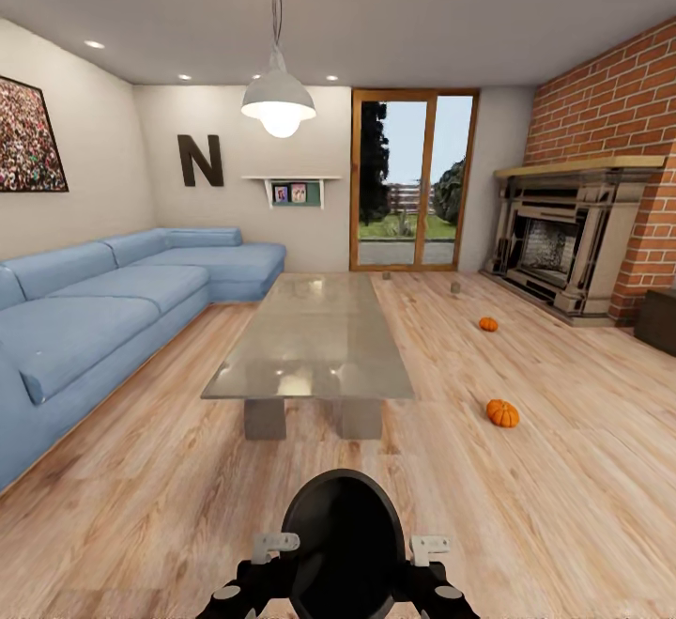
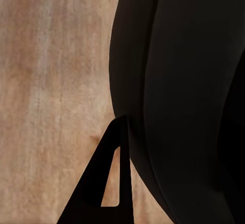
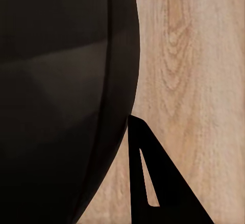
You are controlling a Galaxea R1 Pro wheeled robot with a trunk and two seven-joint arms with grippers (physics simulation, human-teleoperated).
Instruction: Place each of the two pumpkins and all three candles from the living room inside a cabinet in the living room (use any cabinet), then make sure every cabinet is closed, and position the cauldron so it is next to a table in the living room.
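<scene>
- Two pumpkins lie on the wood floor [image 1: 169, 497] to the right of the glass coffee table [image 1: 314, 337]: the nearer pumpkin [image 1: 502, 412] beside its near end, the farther pumpkin [image 1: 488, 324] toward the fireplace [image 1: 563, 248].
- Two small candles [image 1: 455, 287] stand beyond the table, near the glass door [image 1: 413, 182].
- Whether either gripper is open or closed cannot be told; each wrist view shows one dark finger [image 2: 99, 188] beside the black cauldron [image 3: 56, 96].

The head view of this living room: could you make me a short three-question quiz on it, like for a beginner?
1. True or false: both pumpkins, the nearer pumpkin and the farther pumpkin, lie on the wooden floor.
2. What stands between the blue sofa and the pumpkins?
A. a bookshelf
B. a glass-topped table
C. a bed
3. Fill in: the fireplace is set in a ____ wall.

Key: 1 true; 2 B; 3 brick.
</scene>
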